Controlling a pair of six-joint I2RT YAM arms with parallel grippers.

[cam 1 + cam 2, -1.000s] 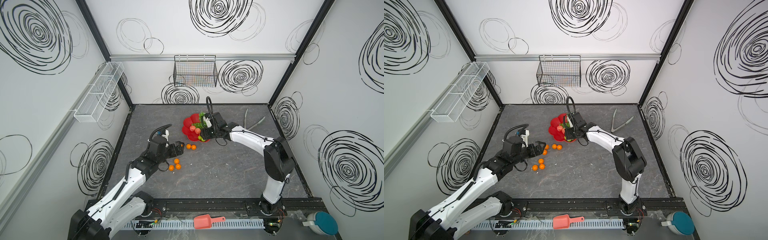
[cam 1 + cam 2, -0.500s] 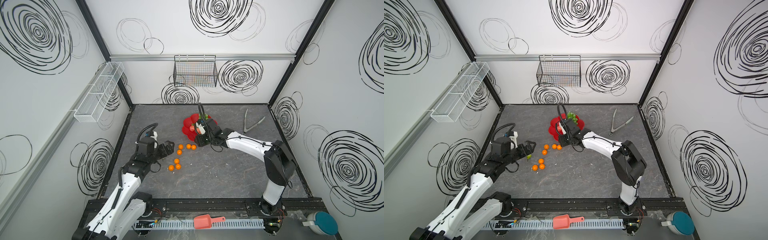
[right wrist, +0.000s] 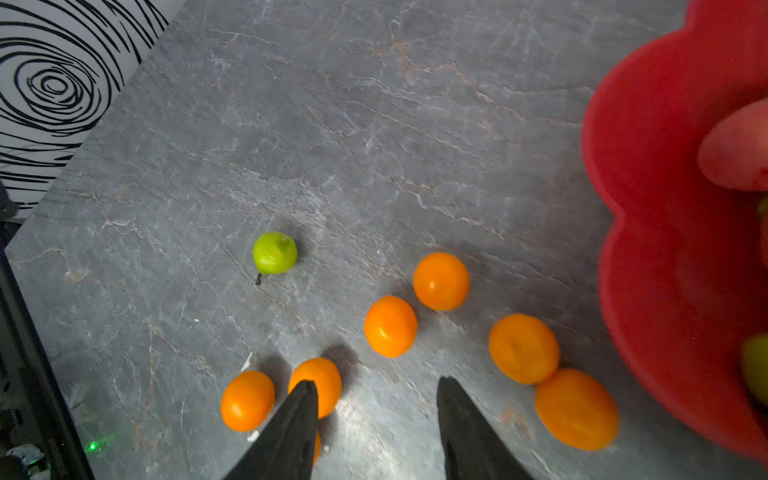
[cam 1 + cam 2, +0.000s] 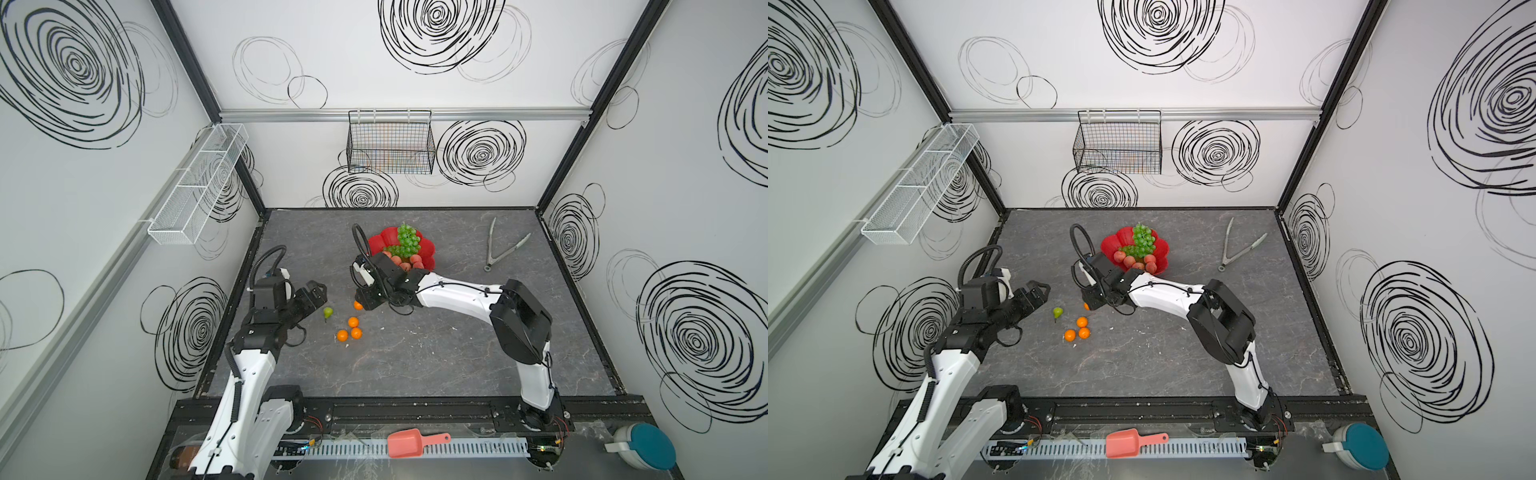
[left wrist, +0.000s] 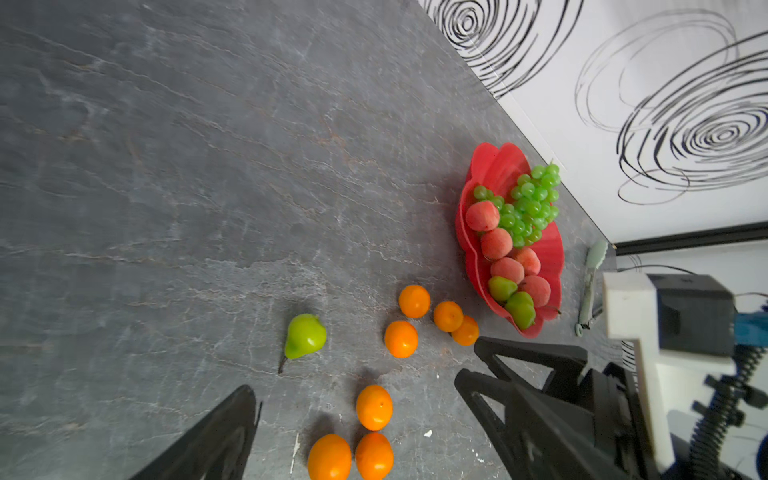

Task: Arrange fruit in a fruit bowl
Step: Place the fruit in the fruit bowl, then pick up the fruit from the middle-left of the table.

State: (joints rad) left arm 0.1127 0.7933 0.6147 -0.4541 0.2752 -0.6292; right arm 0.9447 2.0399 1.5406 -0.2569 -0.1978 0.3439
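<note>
The red fruit bowl stands at the back middle of the table. It holds green grapes, peaches and two pears. Several tangerines and one green pear lie loose on the table in front of the bowl. My right gripper hangs open over the tangerines nearest the bowl, with nothing between its fingers. My left gripper is open too, just left of the pear.
Metal tongs lie at the back right of the table. A black wire basket hangs on the back wall and a white mesh shelf on the left wall. A pink scoop rests on the front rail.
My right gripper has swung from over the bowl down to the loose tangerines. My left gripper has pulled back to the left, and the loose pear now shows on the table.
</note>
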